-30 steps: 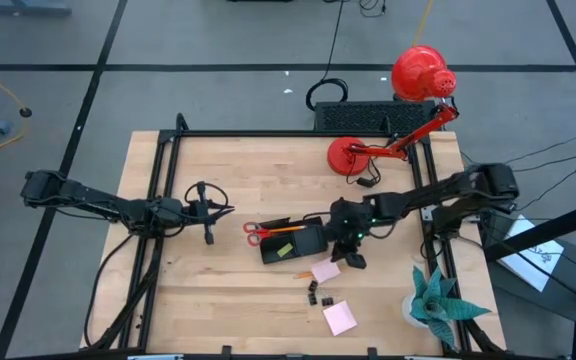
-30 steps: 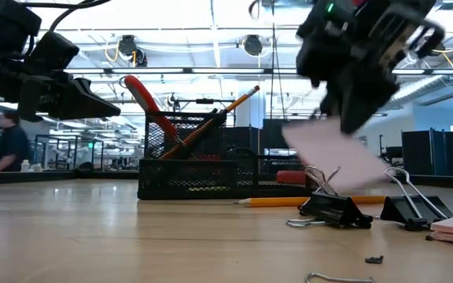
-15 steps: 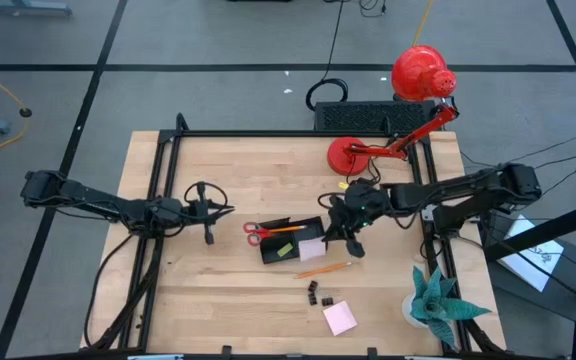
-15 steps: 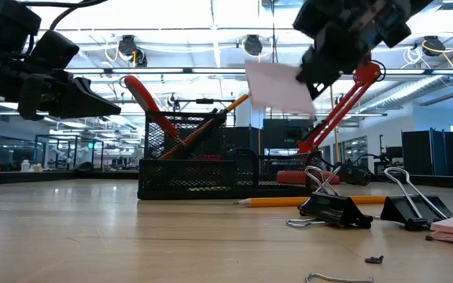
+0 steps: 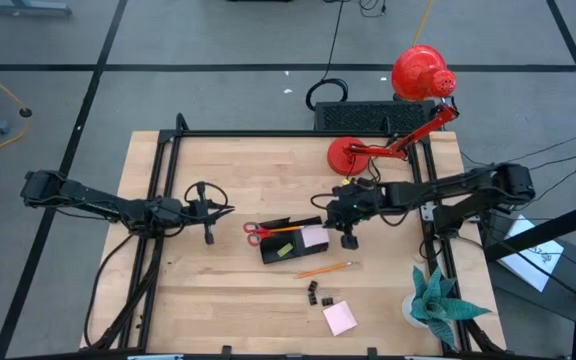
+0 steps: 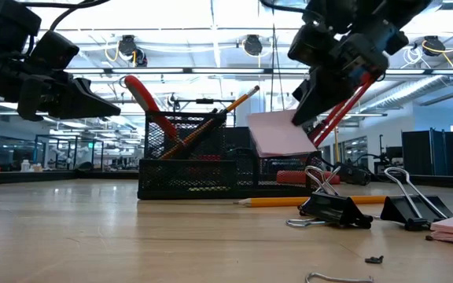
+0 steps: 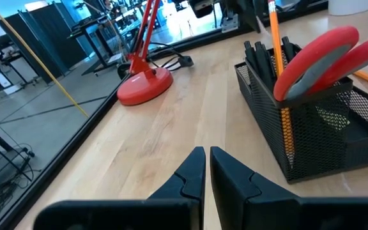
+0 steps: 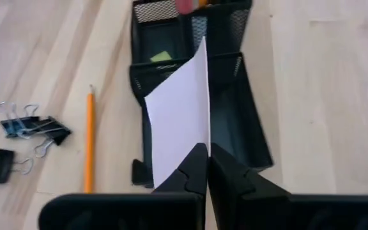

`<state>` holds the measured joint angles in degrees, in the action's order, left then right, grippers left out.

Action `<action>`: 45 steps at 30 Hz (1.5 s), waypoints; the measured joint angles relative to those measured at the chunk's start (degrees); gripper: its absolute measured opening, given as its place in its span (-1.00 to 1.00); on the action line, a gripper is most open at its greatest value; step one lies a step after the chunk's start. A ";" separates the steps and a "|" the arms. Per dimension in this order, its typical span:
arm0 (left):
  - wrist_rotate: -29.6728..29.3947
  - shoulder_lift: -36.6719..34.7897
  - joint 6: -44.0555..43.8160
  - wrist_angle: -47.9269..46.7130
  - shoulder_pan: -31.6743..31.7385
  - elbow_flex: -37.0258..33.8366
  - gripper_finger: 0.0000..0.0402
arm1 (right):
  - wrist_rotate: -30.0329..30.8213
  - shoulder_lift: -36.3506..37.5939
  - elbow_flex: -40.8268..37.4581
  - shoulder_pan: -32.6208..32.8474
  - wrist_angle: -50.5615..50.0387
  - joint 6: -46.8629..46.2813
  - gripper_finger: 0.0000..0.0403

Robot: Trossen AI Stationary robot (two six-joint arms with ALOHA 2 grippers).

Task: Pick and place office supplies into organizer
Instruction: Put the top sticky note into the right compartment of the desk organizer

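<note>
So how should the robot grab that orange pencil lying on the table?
Probably by the middle of the orange pencil, coming straight down from above and pinching across its thin shaft. It lies flat on the table, so there is nothing to get under, and both long sides have bare wood beside them. The black clips sit nearby but apart from it.

Open-plan lab: ceiling ducts (image 6: 250, 43), rows of workstations (image 6: 46, 149).
</note>
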<state>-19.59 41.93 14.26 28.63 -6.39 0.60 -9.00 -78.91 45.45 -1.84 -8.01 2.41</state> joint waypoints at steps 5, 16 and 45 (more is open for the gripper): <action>0.00 0.00 0.19 -0.07 0.00 0.00 -0.85 | -0.15 -1.33 0.00 -1.78 0.54 0.49 -1.00; -0.01 0.00 0.47 -0.12 0.00 0.00 -0.85 | -3.30 -8.42 -0.02 -3.15 6.73 1.54 -1.00; -0.02 0.02 1.05 -0.07 0.00 0.00 -0.85 | -9.48 -9.27 -0.02 -4.78 5.18 -0.24 -0.92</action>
<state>-19.62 41.95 15.31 28.56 -6.39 0.60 -18.48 -88.18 45.43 -6.62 -2.84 2.17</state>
